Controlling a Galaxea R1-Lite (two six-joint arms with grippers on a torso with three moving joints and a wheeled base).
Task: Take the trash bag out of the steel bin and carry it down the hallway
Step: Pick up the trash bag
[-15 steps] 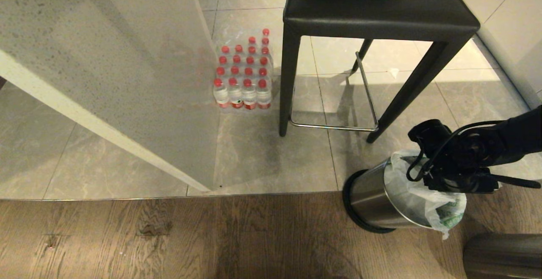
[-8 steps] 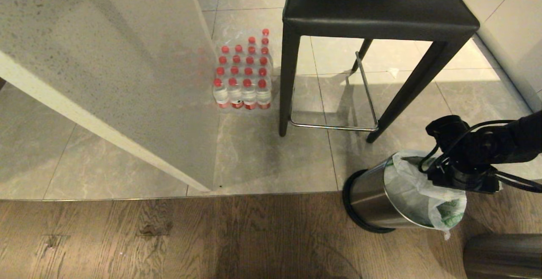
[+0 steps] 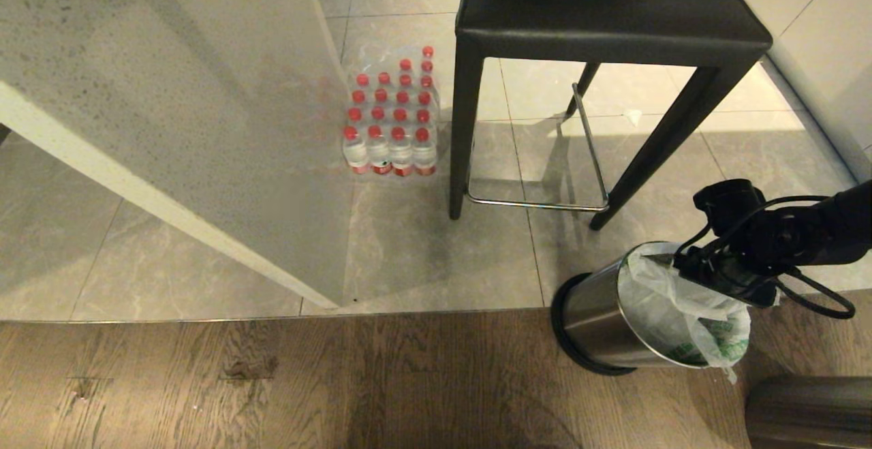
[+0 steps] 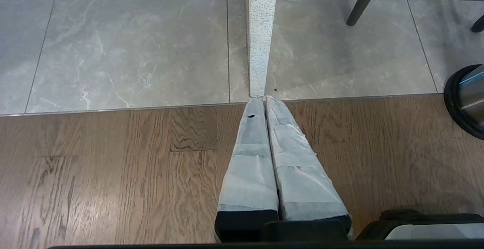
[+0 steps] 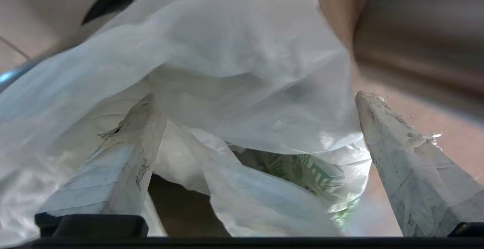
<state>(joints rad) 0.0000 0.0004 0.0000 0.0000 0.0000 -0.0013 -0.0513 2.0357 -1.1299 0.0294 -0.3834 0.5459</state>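
Since a second before, the right hand [image 3: 723, 279] had shifted rightward and rolled over the mouth of the steel bin [image 3: 603, 316], uncovering more of the trash bag [image 3: 671, 306] than it had. The bin, the stool [image 3: 599, 26] and the pack of red-capped bottles [image 3: 392, 122] lay where they had been. The right hand stood wide apart, holding nothing; in the right wrist view one finger [image 5: 124, 158] sat down among the white folds of the bag [image 5: 242, 75] and the other lay outside them. The bag was in the bin, its green-printed part showing inside the opening. In the head view the arm hid the fingers and the bin's far rim. The left hand [image 4: 263, 99] was pressed together and empty above the wooden floor [image 4: 113, 173], out of the head view
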